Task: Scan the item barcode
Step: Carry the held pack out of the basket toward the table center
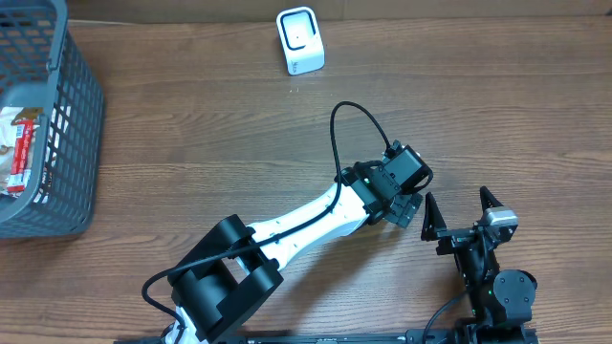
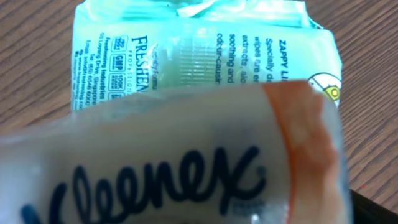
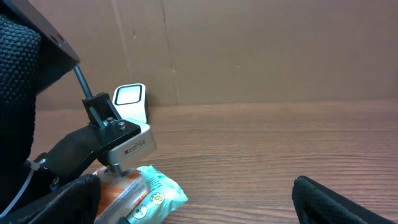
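Observation:
A Kleenex tissue pack (image 2: 186, 162) with an orange end fills the lower left wrist view, lying across a mint-green wet wipes pack (image 2: 205, 50). In the right wrist view the Kleenex pack (image 3: 118, 190) rests on the wipes pack (image 3: 158, 196), with my left gripper (image 3: 115, 168) right on top of it. Its fingers do not show clearly. From overhead my left gripper (image 1: 402, 196) hides both packs. My right gripper (image 1: 457, 203) stands open and empty just right of them. The white scanner (image 1: 299, 40) stands at the table's far edge.
A grey plastic basket (image 1: 67, 143) at the far left holds a red-and-white packet (image 1: 19, 148). The left arm's black cable (image 1: 337, 124) loops over the table's middle. A cardboard wall rises behind the scanner (image 3: 130, 99).

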Motion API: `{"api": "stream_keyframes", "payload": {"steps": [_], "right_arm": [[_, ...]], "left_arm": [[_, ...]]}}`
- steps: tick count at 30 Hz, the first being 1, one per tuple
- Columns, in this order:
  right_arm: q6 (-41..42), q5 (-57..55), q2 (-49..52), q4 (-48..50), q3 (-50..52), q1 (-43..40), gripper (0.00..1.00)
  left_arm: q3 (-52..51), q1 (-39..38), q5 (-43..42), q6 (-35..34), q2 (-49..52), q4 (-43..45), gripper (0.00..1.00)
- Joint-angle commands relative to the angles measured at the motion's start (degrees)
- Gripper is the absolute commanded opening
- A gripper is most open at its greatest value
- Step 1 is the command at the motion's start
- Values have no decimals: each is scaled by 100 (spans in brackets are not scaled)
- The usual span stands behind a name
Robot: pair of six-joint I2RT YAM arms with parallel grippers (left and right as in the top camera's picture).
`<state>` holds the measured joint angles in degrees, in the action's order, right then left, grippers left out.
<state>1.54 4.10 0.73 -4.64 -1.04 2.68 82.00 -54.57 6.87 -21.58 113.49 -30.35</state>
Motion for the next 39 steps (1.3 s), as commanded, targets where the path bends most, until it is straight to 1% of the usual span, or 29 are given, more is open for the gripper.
{"api": "stream_keyframes", "payload": {"steps": [1,13,18,22,27,28,30,32,33,35,36,38,39], "right_arm": [[42,-13,-57,20,59,31,100],[42,-13,-57,20,59,31,100],[42,-13,-57,20,59,31,100],[42,-13,-57,20,59,31,100],[42,-13,-57,20,59,31,100],[42,-13,-57,20,59,31,100],[42,-13,-57,20,59,31,100],[42,-13,-57,22,59,31,100],[42,-13,-57,20,59,31,100],[42,-13,-57,20,59,31,100],[42,-13,-57,20,59,31,100],[42,-13,-57,20,59,31,100],[42,-13,-57,20,59,31,100]], "left_arm": [[59,-15,-50,168,-313,20,100],[61,-11,-52,190,-1102,15,100],[61,-11,-48,258,-1117,-59,100],[61,28,0,448,-1117,-133,100],[61,98,26,446,-1078,-118,100],[61,96,81,446,-1056,-125,98],[61,96,175,444,-984,-153,89],[61,96,160,435,-894,-138,84],[61,96,162,435,-872,-127,80],[61,96,173,448,-857,-103,69],[61,96,201,450,-859,-72,66],[61,98,258,505,-859,-20,53],[61,107,258,538,-859,-2,51]]}}
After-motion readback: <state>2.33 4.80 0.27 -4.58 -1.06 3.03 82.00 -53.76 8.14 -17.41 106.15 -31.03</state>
